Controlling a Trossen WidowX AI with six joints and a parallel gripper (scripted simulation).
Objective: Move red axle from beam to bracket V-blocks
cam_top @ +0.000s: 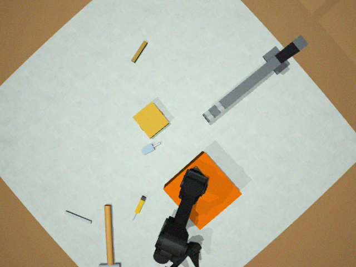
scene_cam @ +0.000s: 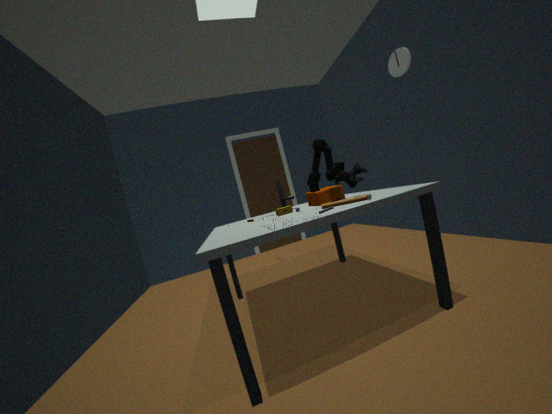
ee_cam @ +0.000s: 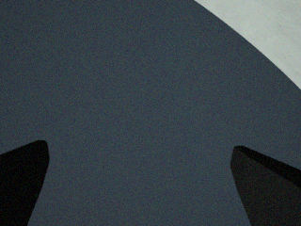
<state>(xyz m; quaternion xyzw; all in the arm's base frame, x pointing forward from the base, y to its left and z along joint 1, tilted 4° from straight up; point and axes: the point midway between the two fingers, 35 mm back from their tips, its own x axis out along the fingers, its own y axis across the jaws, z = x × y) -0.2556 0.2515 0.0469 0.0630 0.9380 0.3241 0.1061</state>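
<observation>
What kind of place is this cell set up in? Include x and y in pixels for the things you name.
Probably a workshop-style room with a robot bench: a black arm (cam_top: 173, 232) (scene_cam: 316, 165) at a pale table (cam_top: 86, 114) (scene_cam: 249, 235), a hammer (cam_top: 109, 235) (scene_cam: 345, 202) lying on it, and a wall clock (scene_cam: 403, 62) behind.

Between the yellow block and the long grey bar a passage lies open, the small pale-blue tool lying beside the block.
</observation>
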